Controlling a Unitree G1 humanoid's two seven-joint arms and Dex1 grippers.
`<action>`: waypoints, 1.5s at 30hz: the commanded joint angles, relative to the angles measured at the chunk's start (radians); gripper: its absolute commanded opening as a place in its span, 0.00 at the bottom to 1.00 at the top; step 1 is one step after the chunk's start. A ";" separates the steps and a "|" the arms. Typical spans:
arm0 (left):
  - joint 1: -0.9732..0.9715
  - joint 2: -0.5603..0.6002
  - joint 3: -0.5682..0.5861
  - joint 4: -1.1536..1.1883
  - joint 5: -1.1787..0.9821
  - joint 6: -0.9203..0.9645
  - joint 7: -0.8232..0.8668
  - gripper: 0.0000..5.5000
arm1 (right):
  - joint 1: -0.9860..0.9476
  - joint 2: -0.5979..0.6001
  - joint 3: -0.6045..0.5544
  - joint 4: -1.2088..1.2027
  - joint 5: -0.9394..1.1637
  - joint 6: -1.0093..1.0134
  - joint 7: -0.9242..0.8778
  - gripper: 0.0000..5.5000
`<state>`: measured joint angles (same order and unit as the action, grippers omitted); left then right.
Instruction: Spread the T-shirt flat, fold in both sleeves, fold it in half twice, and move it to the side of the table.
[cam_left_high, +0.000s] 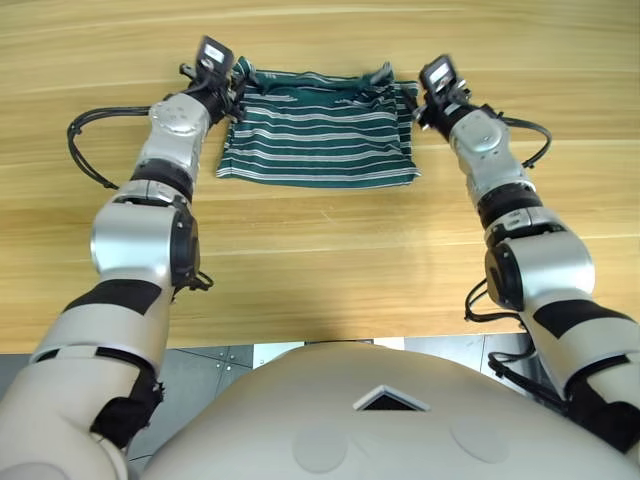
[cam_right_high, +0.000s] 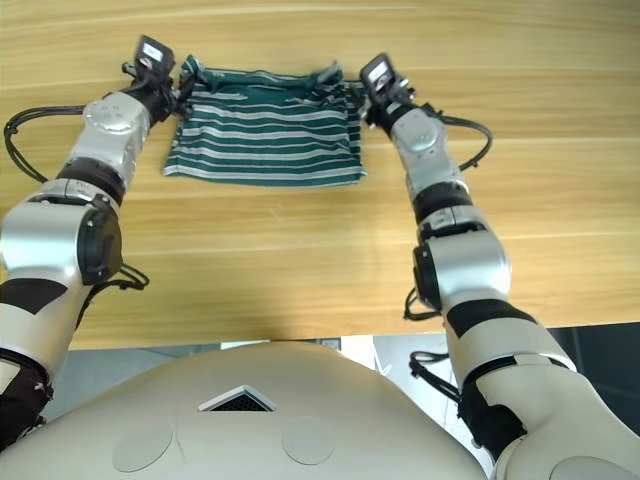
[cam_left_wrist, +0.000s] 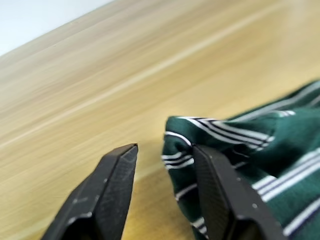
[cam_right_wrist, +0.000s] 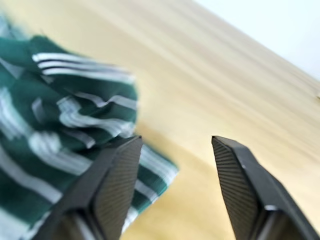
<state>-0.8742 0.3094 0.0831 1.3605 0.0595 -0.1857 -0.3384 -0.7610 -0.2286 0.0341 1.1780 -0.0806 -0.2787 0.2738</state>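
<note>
The green T-shirt (cam_left_high: 318, 135) with white stripes lies folded into a compact rectangle at the far middle of the wooden table (cam_left_high: 330, 260). Its far edge is bunched and wrinkled. My left gripper (cam_left_high: 228, 80) sits at the shirt's far left corner. In the left wrist view that gripper (cam_left_wrist: 164, 150) is open, with the striped corner (cam_left_wrist: 240, 145) against one finger and bare wood under the gap. My right gripper (cam_left_high: 425, 95) sits at the far right corner. In the right wrist view it (cam_right_wrist: 176, 142) is open too, one finger over the shirt's edge (cam_right_wrist: 65, 115).
Bare wood stretches to both sides of the shirt and toward the near edge (cam_left_high: 300, 345). Black cables loop out from the left forearm (cam_left_high: 85, 140) and the right forearm (cam_left_high: 535, 140) just above the tabletop.
</note>
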 joint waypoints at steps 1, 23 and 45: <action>-0.086 -0.021 0.186 0.002 -0.166 0.104 -0.052 0.37 | -0.060 0.016 -0.093 0.044 0.079 0.001 -0.012 0.60; 0.112 0.012 0.330 -0.071 -0.299 -0.141 -0.384 0.37 | 0.603 -0.324 0.316 -0.559 -0.270 -0.286 0.438 0.98; 0.186 0.015 0.253 -0.089 -0.256 -0.288 -0.413 0.37 | 0.555 -0.238 0.269 -0.917 -0.037 -0.088 0.248 0.98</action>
<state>-0.6972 0.3182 0.3404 1.2796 -0.2011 -0.4651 -0.7458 -0.1751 -0.4572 0.3029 0.1621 -0.0279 -0.3607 0.5750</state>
